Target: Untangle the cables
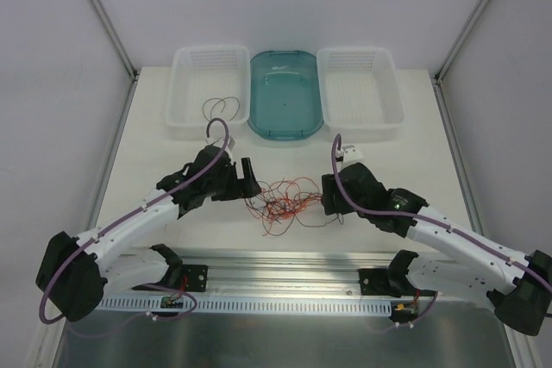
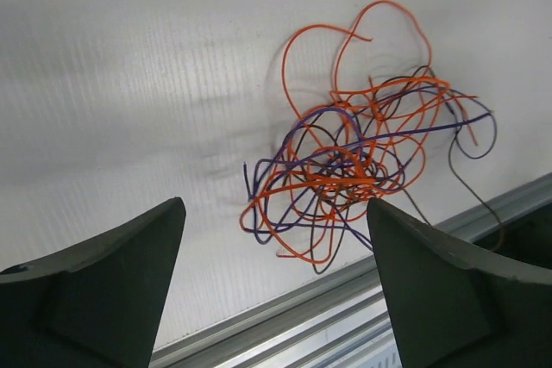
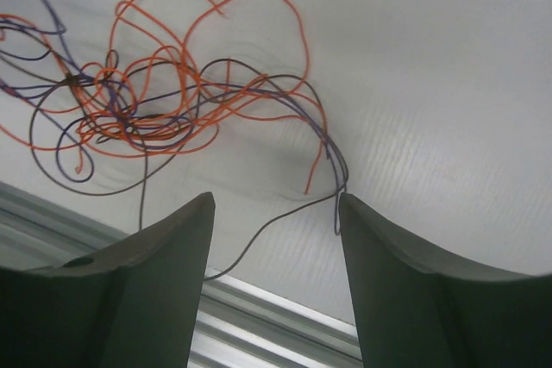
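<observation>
A tangle of thin red-orange, dark brown and purple-blue cables (image 1: pixel 283 202) lies on the white table between my two grippers. My left gripper (image 1: pixel 246 183) is open and empty just left of it; in the left wrist view the tangle (image 2: pixel 354 161) lies ahead and to the right of the open gripper (image 2: pixel 274 206). My right gripper (image 1: pixel 332 200) is open just right of the tangle. In the right wrist view the tangle (image 3: pixel 147 101) lies up and left of the gripper (image 3: pixel 276 198), and a loose dark brown strand (image 3: pixel 259 234) trails between the fingers, ungripped. A separate dark cable (image 1: pixel 222 108) lies in the left basket.
Two white mesh baskets (image 1: pixel 175 84) (image 1: pixel 393 84) stand at the back with a teal tub (image 1: pixel 285 101) between them. An aluminium rail (image 1: pixel 285 265) runs along the table's near edge, close to the tangle. White walls close in both sides.
</observation>
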Controlling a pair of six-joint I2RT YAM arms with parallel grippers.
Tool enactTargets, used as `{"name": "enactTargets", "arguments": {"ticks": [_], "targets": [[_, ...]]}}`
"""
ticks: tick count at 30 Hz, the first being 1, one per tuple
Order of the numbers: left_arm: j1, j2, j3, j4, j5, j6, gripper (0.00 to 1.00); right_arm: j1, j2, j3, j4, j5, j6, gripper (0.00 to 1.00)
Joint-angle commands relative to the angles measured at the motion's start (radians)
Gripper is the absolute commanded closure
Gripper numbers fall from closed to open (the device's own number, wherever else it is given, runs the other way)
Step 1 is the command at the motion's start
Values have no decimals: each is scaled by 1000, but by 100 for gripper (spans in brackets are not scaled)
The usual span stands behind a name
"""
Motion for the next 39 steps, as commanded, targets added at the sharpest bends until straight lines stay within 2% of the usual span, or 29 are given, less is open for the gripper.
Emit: {"name": "enactTargets", "arguments": {"ticks": [1, 5, 8, 12, 13, 17, 23, 32, 36, 39], "targets": [[-4, -122, -13, 9, -32, -23, 12, 59, 12, 45, 123, -15, 15, 37], [-41, -182, -50, -11, 3, -78, 11, 128, 42, 54, 195, -61, 2, 37], [-131, -193, -75, -13, -8, -129, 14, 161, 81, 74, 179, 7, 19, 37], [-281, -164, -107, -14, -106, -207, 24, 182, 114, 77, 191, 8, 22, 37], [-302, -149, -109, -13, -148, -224, 30, 187, 124, 82, 192, 10, 24, 37], [-375, -60, -107, -13, -242, -301, 44, 197, 144, 90, 189, 25, 22, 37], [-392, 51, -81, 42, -301, -327, 55, 207, 142, 85, 188, 40, 25, 37], [-400, 173, -67, 122, -249, -333, 69, 213, 160, 91, 211, 48, 15, 37], [-412, 171, -61, 136, -241, -325, 70, 213, 197, 113, 223, 42, -4, 37], [-417, 151, -63, 147, -238, -316, 66, 213, 225, 123, 229, 39, -13, 37]]}}
